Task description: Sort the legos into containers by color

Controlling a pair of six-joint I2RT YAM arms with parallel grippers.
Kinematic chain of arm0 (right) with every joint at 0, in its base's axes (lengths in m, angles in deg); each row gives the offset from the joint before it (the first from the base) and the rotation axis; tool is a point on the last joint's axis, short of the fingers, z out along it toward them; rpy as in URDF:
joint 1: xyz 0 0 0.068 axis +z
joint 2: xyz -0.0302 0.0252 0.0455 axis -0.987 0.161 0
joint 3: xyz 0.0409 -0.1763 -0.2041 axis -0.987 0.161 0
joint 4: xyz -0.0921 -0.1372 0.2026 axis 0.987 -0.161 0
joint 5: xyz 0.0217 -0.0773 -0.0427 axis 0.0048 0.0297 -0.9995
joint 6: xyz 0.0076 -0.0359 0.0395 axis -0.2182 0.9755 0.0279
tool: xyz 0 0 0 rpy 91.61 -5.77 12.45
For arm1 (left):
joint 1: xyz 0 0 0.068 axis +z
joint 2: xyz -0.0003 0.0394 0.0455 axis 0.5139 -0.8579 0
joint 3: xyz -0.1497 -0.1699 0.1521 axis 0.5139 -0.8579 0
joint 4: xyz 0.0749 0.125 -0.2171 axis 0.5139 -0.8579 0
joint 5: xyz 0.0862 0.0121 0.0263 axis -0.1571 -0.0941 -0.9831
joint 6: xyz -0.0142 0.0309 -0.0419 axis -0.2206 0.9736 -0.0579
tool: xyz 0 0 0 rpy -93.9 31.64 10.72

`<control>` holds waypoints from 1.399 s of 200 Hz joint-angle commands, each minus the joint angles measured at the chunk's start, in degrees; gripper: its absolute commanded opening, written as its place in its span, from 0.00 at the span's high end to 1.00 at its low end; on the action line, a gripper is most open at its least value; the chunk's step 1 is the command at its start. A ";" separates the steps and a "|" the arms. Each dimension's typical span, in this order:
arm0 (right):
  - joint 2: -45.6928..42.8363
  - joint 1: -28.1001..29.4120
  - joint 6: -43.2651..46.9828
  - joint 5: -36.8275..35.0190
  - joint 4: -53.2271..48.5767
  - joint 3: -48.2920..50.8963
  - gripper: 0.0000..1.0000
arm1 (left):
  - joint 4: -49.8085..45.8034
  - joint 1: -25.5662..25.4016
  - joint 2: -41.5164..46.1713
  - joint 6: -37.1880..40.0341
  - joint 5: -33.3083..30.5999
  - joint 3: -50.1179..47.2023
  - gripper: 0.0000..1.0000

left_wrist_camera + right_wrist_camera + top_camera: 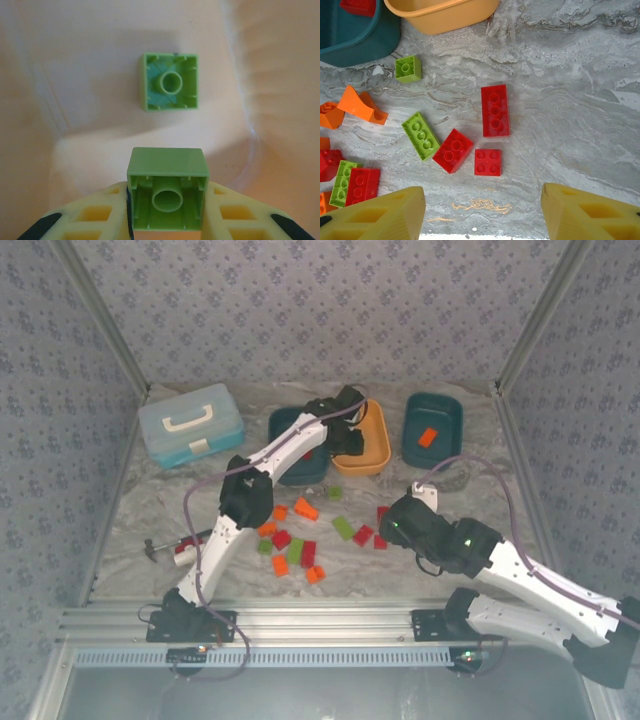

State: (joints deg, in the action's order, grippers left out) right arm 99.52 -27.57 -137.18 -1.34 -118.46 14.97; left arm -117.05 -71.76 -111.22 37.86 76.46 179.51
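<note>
My left gripper (167,189) is shut on a green square lego (167,200), held hollow side up over the orange container (100,60). Another green lego (170,82) lies inside that tub. From above, the left gripper (345,438) hangs at the orange container's (378,455) left rim. My right gripper (481,192) stands open above the table, nothing between its fingers. Just beyond it lie three red legos (488,162), (452,150), (495,110), and a green oblong one (420,135). Two teal containers (288,428), (433,415) flank the orange tub; the right one holds an orange lego (428,437).
Loose red, orange and green legos (290,545) lie scattered mid-table between the arms. A light blue lidded case (190,425) stands at the back left. A small white cylinder with a red end (188,552) lies at the left. Patterned walls close in three sides.
</note>
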 commanded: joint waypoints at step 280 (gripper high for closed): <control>39.93 -18.25 18.60 12.76 20.12 -4.30 0.75 | 16.00 -1.79 92.14 -15.73 -3.54 -81.93 0.21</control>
State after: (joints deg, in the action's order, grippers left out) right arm 140.81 -49.47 -120.77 16.19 -96.78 13.99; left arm -99.28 -73.23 -26.92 25.06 76.37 102.48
